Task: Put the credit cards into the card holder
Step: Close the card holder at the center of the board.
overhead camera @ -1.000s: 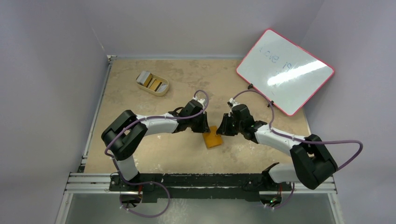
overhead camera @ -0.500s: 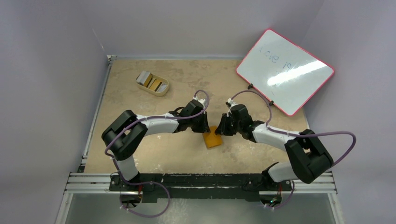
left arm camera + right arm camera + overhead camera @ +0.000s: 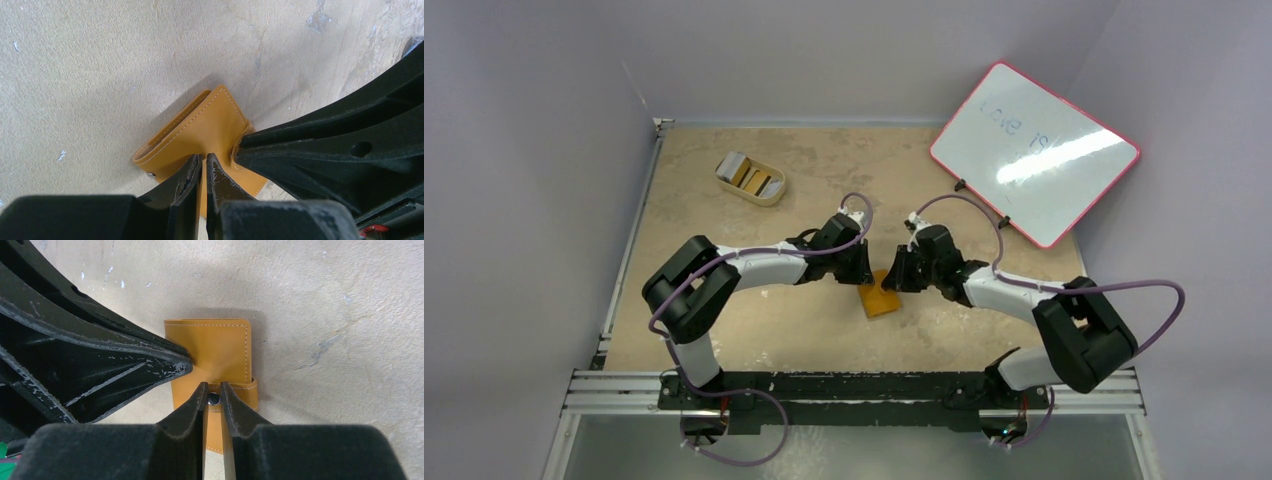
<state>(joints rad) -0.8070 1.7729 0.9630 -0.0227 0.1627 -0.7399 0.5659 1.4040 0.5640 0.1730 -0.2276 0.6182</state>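
Note:
The card holder (image 3: 883, 298), a flat orange-tan wallet, lies folded on the table between both arms. My left gripper (image 3: 862, 275) (image 3: 204, 159) is shut, its tips resting on the card holder (image 3: 200, 132) near its edge. My right gripper (image 3: 896, 282) (image 3: 214, 386) has its jaws drawn in on the small round snap (image 3: 214, 399) of the closing strap (image 3: 242, 395), one tip on each side of it. The card holder (image 3: 220, 347) stays closed under both. The credit cards (image 3: 746, 172), grey and gold-brown, stand in a cream oval tray at the back left.
The cream oval tray (image 3: 776, 196) sits far from both grippers. A pink-framed whiteboard (image 3: 1034, 152) leans at the back right corner. The left gripper's black fingers (image 3: 90, 360) crowd the right wrist view.
The right gripper's jaws have narrowed a little around the snap, and its arm has edged slightly left. The left arm and the card holder have not moved.

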